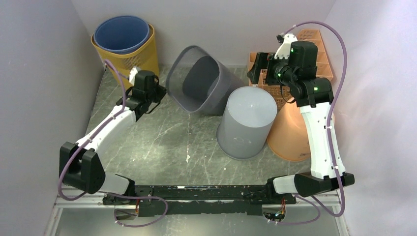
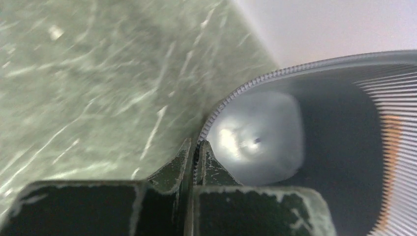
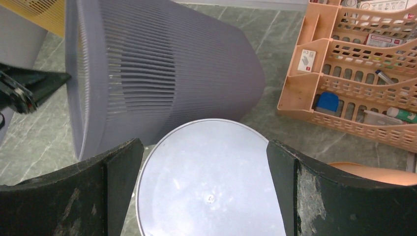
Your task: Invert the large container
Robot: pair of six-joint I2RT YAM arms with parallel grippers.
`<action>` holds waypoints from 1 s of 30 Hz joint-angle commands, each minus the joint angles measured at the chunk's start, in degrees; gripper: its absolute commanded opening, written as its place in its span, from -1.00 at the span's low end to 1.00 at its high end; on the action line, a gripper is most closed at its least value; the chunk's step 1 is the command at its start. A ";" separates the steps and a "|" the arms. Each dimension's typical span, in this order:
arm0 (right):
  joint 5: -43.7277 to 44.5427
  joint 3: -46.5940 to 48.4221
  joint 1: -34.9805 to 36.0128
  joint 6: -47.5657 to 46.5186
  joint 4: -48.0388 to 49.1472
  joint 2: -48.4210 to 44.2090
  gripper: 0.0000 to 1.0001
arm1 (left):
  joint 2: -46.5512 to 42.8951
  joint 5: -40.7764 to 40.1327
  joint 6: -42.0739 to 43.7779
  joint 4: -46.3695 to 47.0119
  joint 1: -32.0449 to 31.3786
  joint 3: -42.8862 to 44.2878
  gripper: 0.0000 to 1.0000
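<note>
The large dark grey slatted bin [image 1: 216, 86] lies tilted on its side at the back middle, its open mouth facing left and towards me. It also shows in the left wrist view [image 2: 344, 123] and the right wrist view [image 3: 172, 73]. My left gripper [image 1: 160, 96] is shut on the bin's ribbed rim [image 2: 216, 110], one finger inside and one outside [image 2: 198, 145]. My right gripper [image 1: 258, 66] is open and empty [image 3: 204, 147], hovering above the flat bottom of an upside-down light grey bin [image 3: 211, 182].
The light grey bin [image 1: 248, 123] stands upside down against the slatted bin. An upside-down orange bin [image 1: 290, 132] is to its right. An orange desk organizer [image 3: 364, 73] stands at the back right. A yellow basket [image 1: 142, 56] holding a blue bin [image 1: 121, 33] is at the back left.
</note>
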 commanded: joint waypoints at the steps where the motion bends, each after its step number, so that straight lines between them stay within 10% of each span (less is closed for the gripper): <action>1: 0.12 -2.14 -0.29 1.00 1.81 -2.10 1.00 | -5.51 -0.69 2.71 -4.50 0.17 -6.65 -0.87; 30: -0.08 -4.46 -0.34 -0.38 -0.47 -3.41 1.00 | 1.68 -7.71 11.88 0.97 1.53 -18.14 -0.86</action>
